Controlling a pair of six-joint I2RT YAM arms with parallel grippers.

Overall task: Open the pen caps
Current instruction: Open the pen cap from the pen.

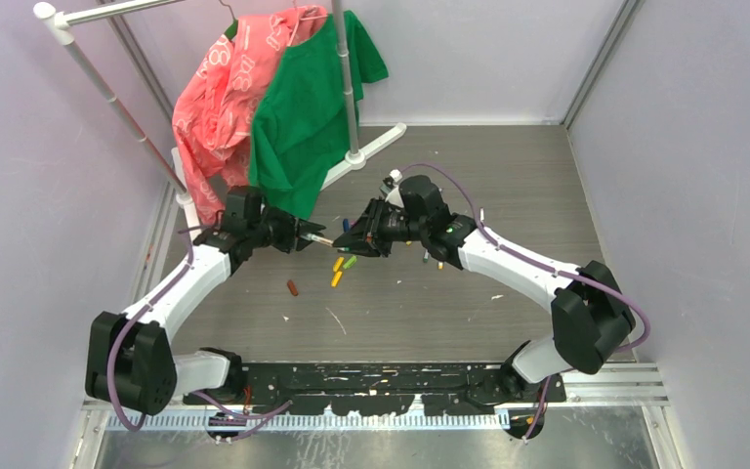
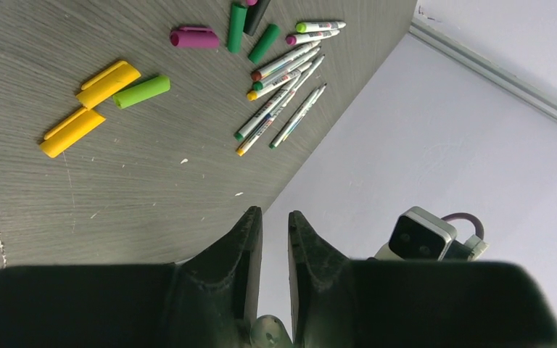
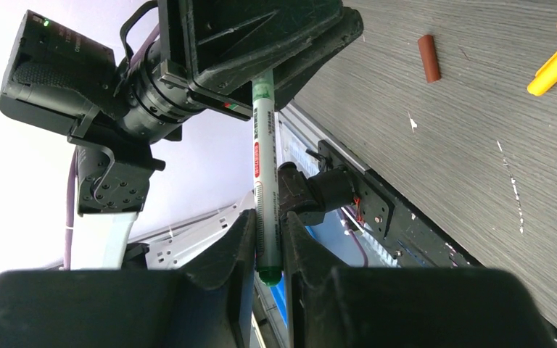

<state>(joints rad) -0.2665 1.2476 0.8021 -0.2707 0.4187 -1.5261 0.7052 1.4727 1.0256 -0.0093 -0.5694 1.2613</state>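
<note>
Right gripper (image 3: 268,216): pinching the white barrel of a green pen (image 3: 261,152) near one green end, up above the table (image 3: 435,181). Left gripper (image 2: 274,214): jaws almost together around the other green end of the same pen; cannot tell if really pressing it. Lying loose on the table: yellow caps (image 2: 107,83), a green cap (image 2: 141,92) and a magenta cap (image 2: 194,38), near a bunch of pens (image 2: 283,94).

Between left claw (image 1: 312,237) and right claw (image 1: 358,239): pen (image 3: 265,167) (above table (image 1: 449,313)); caps (image 1: 340,266) beneath.
</note>
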